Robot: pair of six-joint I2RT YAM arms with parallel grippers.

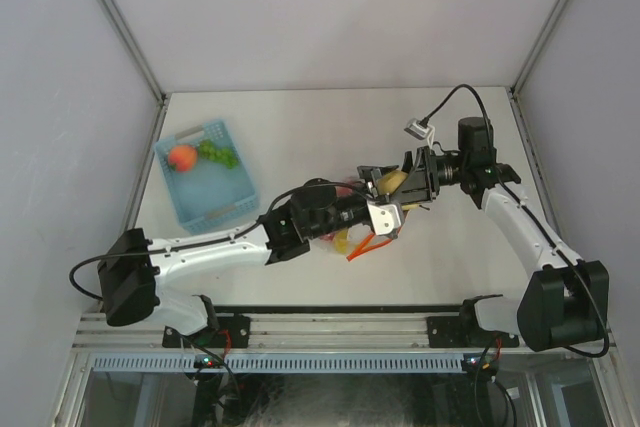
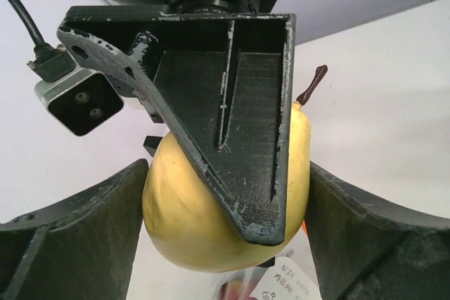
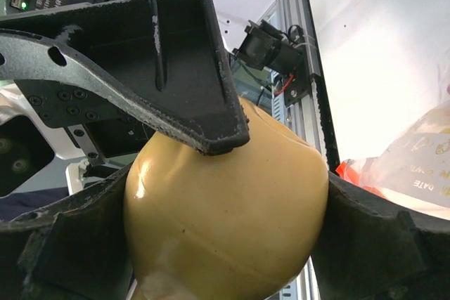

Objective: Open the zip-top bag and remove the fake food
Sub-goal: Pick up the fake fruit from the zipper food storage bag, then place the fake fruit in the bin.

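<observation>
I see both grippers on one yellow pear (image 1: 391,182), held up over the middle of the table (image 1: 300,127). My left gripper (image 2: 225,244) has its fingers snug against the pear's two sides. My right gripper (image 3: 225,251) pinches it crosswise, so each is closed on it. The bag (image 3: 415,166) lies on the table just under the left gripper, its red-orange strip (image 1: 366,245) on the near side and a yellow piece (image 1: 342,240) beside that. I cannot tell whether that piece is inside. At the left, the basket (image 1: 200,202) holds an orange fruit (image 1: 181,157) and grapes (image 1: 218,153)
</observation>
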